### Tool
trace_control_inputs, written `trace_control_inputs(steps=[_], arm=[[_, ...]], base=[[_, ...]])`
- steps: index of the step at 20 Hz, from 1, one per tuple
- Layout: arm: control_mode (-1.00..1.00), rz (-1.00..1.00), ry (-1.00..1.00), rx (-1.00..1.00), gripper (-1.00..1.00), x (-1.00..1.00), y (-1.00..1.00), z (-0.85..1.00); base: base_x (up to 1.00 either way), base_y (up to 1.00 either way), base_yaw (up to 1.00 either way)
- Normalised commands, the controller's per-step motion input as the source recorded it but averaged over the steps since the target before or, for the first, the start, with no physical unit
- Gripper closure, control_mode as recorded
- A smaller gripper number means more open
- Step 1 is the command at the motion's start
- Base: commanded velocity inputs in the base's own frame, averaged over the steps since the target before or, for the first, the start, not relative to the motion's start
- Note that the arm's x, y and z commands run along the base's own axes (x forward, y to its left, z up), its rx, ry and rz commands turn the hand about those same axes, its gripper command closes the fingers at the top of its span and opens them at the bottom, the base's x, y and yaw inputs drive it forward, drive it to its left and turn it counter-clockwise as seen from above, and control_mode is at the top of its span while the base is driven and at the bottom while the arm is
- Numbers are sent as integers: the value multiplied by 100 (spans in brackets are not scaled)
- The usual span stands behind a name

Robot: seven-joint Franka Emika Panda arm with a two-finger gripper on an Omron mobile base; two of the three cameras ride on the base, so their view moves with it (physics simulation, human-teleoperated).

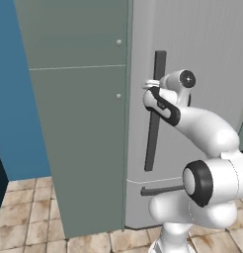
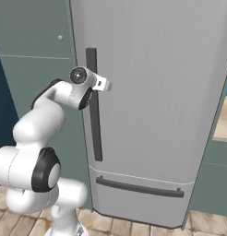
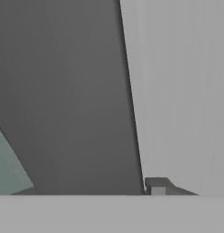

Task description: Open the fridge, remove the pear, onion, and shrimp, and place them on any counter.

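Observation:
The fridge stands with its brushed-metal door closed. The pear, onion and shrimp are hidden behind it. My gripper is at the upper part of the long dark vertical handle. In the hand view the handle runs between my jaws. My gripper straddles it, and one fingertip lies against its right edge. A strip of the light tan counter shows at the far right.
A tall grey-green cabinet with small round knobs stands directly left of the fridge. The bottom drawer has a horizontal dark bar. A blue wall and tiled floor lie further left.

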Motion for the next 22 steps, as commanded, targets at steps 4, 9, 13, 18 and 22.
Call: trace_control_inputs(steps=[4,9,13,18,22], arm=[[-100,0,1,0,100,0,0,0],[-100,-2,1,0,100,-26,-6,-4],[-100,-18,3,0,100,-100,-60,-36],[-100,-17,0,0,100,-100,-70,-47],[-100,-13,-1,0,100,-100,-64,-41]], base=[[0,0,0],[0,0,0],[0,0,0],[0,0,0],[0,0,0]])
